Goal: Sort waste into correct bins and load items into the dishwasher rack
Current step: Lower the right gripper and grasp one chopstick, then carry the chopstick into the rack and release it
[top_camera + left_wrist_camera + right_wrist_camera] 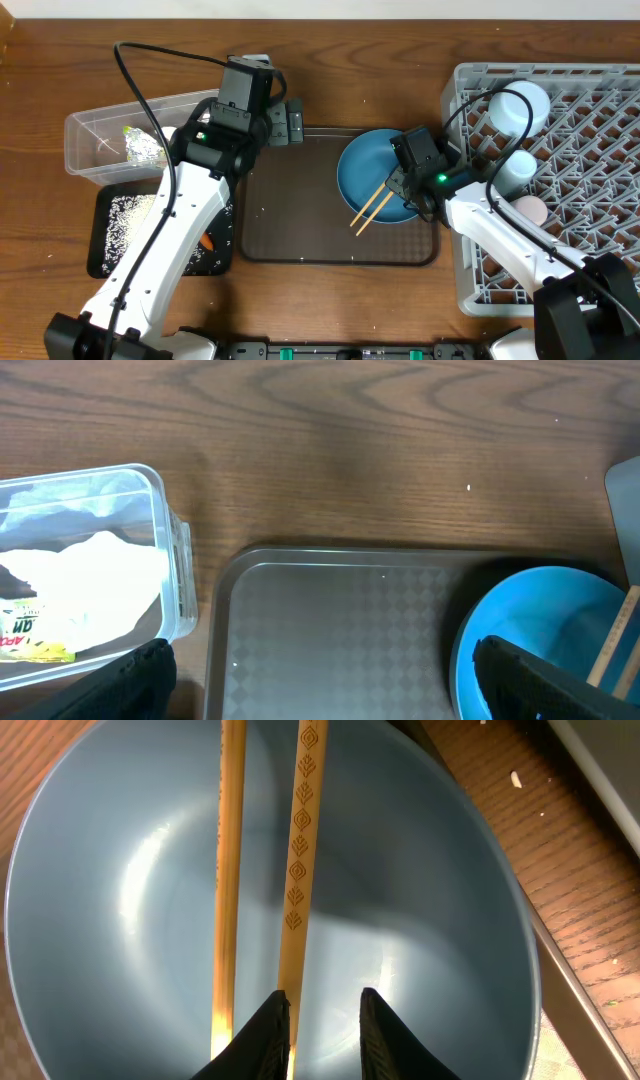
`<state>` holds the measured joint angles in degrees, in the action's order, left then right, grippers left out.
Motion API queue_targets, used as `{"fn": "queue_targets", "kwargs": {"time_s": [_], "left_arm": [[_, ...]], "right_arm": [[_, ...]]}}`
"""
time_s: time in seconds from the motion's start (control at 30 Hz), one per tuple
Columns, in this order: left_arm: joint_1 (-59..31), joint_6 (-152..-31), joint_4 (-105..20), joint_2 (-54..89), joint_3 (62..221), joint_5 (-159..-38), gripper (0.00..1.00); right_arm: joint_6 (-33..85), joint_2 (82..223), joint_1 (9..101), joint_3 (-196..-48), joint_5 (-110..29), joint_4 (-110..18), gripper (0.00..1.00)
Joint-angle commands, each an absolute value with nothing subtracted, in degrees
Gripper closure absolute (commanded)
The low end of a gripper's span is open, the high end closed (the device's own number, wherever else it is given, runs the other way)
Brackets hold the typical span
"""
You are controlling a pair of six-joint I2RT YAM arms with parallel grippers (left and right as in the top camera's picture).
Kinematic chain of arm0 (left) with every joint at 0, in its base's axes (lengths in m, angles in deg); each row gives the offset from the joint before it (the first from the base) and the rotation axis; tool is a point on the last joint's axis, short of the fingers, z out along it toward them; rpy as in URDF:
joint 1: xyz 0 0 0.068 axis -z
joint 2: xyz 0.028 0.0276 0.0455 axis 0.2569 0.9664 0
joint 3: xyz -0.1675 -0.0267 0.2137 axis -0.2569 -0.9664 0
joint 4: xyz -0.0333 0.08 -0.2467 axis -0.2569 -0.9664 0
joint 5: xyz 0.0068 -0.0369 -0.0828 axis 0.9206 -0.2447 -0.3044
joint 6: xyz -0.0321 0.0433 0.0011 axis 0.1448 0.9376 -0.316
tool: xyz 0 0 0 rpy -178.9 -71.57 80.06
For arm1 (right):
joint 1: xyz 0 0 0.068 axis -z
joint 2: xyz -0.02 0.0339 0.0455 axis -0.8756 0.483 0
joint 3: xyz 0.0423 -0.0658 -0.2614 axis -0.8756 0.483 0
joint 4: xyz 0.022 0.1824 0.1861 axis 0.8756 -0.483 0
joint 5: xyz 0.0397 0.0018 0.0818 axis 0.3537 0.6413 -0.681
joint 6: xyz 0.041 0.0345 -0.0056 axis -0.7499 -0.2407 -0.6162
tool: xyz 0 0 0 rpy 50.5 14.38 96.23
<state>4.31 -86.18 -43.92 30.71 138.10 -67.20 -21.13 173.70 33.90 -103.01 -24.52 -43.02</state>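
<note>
- Even, bright overhead light; soft shadows on table [330, 305].
- Glare patches inside blue plate [150, 890] — right wrist view.
- Left gripper fingers [130, 685] blurred, maybe too close.

left arm [170, 240]: white shell links between black joint housings; small green light near the wrist
right arm [500, 232]: same white links and black joints; green light by the wrist
left cable [135, 85]: thin, black, one long loop
right cable [470, 100]: thin, black, a shorter arc
left claw [320, 670]: two matte black fingers, blunt-tipped
right claw [322, 1020]: two narrow black fingers, rounded tips
wrist block [245, 85]: boxy black housing on the left arm
</note>
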Motion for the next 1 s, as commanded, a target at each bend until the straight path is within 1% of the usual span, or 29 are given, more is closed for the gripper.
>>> {"fn": "queue_targets", "kwargs": {"time_s": [0.0, 0.17, 0.4, 0.5, 0.7, 0.8, 0.97], "left_arm": [[4.2, -85.6, -44.1, 31.0, 138.4, -66.5, 0.02], [4.2, -85.6, -44.1, 31.0, 138.4, -66.5, 0.02], [4.2, -85.6, -44.1, 31.0, 138.4, -66.5, 0.02], [4.2, -85.6, -44.1, 31.0, 138.4, -66.5, 0.02], [4.2, -85.6, -44.1, 31.0, 138.4, -66.5, 0.02], [4.2, -85.6, -44.1, 31.0, 138.4, -66.5, 0.02], [4.2, -85.6, -44.1, 31.0, 138.4, -66.5, 0.02]], "right_arm": [[-22.0, 174.4, 33.5, -102.3, -24.3, -43.3, 0.76], [-22.0, 175.6, 33.3, -102.3, -24.4, -42.1, 0.75], [-22.0, 176.7, 33.3, -102.3, -24.4, -42.0, 0.76], [-22.0, 176.7, 33.3, -102.3, -24.4, -41.9, 0.81], [-21.9, 176.7, 33.3, -102.3, -24.4, -40.7, 0.99], [-21.6, 176.6, 33.3, -102.4, -24.4, -40.1, 0.99], [-15.0, 173.4, 33.3, -102.7, -24.9, -40.1, 0.99]]}}
